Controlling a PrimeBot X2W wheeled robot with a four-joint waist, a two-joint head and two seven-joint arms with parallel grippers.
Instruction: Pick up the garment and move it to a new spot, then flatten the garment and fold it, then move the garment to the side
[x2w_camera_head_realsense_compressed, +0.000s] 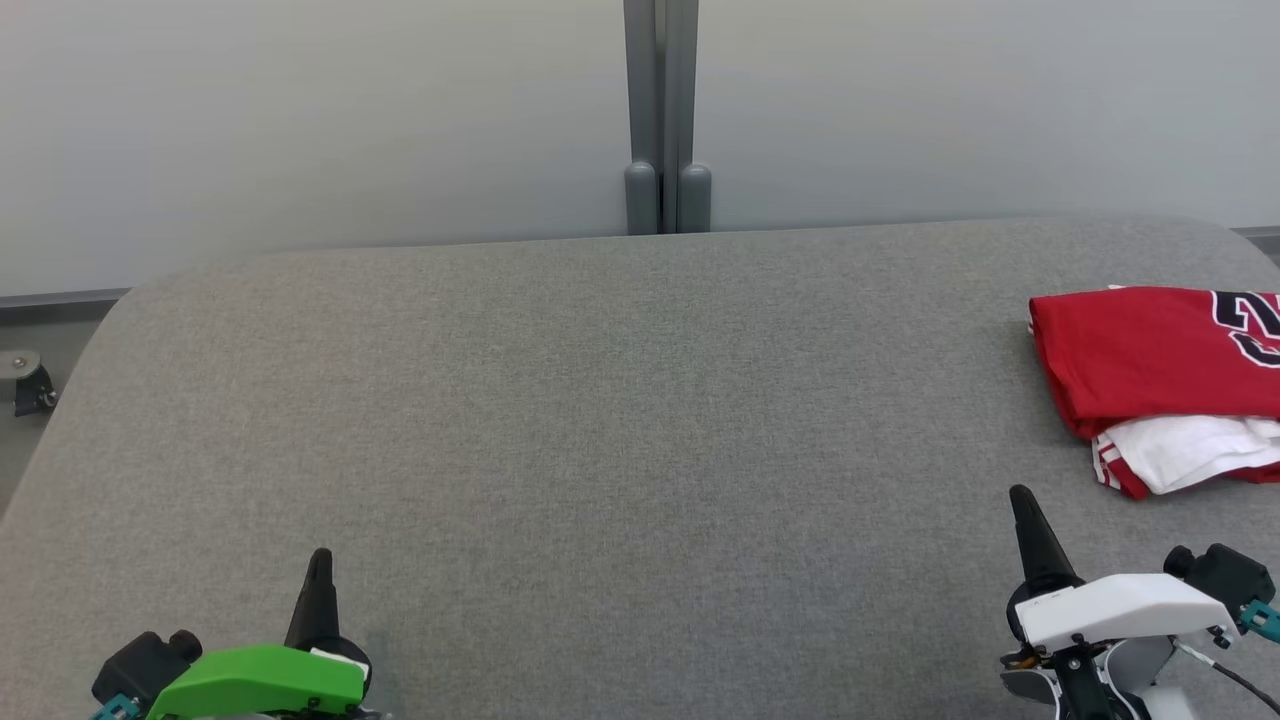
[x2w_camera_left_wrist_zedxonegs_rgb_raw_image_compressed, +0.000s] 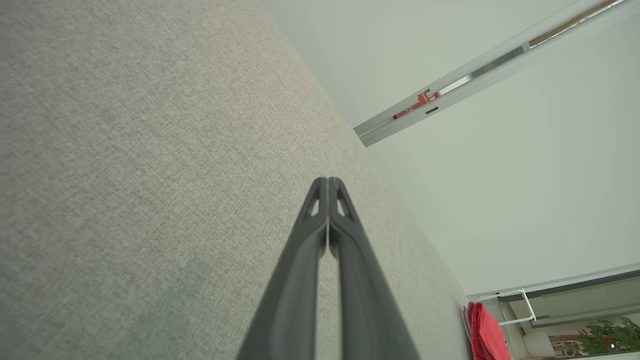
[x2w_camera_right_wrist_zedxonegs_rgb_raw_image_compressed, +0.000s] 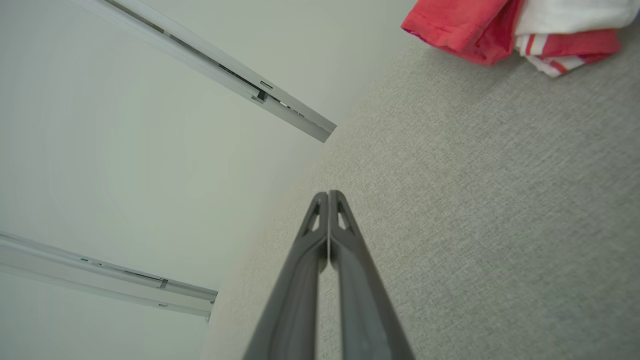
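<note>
Red-white garment folded, lying at table's right edge.

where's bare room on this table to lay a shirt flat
The grey fabric-covered table is bare across its left and middle, from the rounded left edge to the folded red and white garment, and from the far edge by the grey post down to the shut left gripper and right gripper. The right edge is taken by the garment.

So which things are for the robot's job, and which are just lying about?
For the job:
- red and white jersey
- left gripper, shut
- right gripper, shut

Just lying about:
- grey wall post
- caster wheel
- potted plant
</note>
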